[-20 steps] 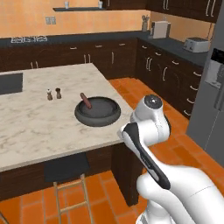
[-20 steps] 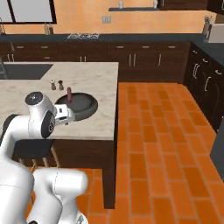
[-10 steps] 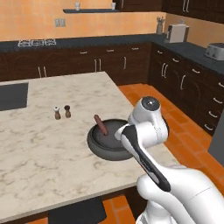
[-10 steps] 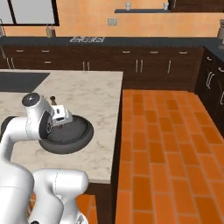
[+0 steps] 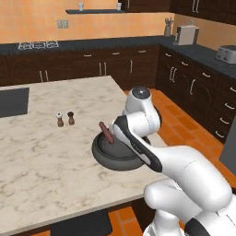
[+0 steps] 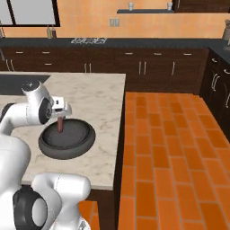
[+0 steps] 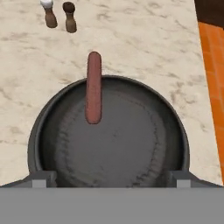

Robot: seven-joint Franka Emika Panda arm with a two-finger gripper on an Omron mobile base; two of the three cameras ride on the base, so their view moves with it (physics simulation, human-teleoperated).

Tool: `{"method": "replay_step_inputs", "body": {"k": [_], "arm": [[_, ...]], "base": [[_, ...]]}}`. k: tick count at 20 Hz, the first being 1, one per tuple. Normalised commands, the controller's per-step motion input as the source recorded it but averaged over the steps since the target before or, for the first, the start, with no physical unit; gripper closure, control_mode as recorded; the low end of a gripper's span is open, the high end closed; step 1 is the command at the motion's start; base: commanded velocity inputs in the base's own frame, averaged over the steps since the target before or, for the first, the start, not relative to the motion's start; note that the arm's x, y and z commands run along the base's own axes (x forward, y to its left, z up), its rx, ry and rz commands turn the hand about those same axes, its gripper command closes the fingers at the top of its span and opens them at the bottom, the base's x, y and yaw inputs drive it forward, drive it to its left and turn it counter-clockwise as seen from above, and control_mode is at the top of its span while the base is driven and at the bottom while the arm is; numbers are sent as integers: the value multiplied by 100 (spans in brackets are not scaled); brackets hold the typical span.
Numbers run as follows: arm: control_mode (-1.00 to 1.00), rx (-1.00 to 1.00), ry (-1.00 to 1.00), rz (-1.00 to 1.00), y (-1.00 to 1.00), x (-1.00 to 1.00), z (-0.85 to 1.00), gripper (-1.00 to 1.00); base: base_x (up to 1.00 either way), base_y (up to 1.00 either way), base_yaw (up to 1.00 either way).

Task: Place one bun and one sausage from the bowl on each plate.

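The dark grey bowl [image 5: 120,159] [image 6: 67,143] [image 7: 131,144] sits near the right edge of the marble island. One brown sausage [image 5: 106,132] [image 6: 60,126] [image 7: 93,87] leans in it, one end inside and the other sticking out over the rim. My gripper [image 7: 112,178] hangs open just above the near side of the bowl, with its fingertips [image 7: 43,178] wide apart and nothing between them. It touches neither the bowl nor the sausage. The bun and the plates are out of view.
A salt shaker [image 5: 60,120] [image 7: 49,13] and a pepper shaker [image 5: 71,118] [image 7: 69,17] stand on the marble counter [image 5: 41,152] beyond the bowl. A dark inset panel [image 5: 11,102] lies at the counter's far left. The orange tile floor [image 6: 170,148] drops away on the right.
The base has driven closer, so the whole scene shifted and the bowl looms larger. My hand now hovers over the bowl. The jaws stay open and the sausage has not moved.
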Motion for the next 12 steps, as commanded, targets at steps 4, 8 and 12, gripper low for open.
{"method": "replay_step_inputs", "body": {"k": [4,8,12], "arm": [[-100,27,16,0,34,4,-85,-100],[-100,-2,2,0,52,41,-57,-100],[-100,-4,-10,0,3,45,-30,-100]], "base": [[0,0,0],[0,0,0],[0,0,0]]}}
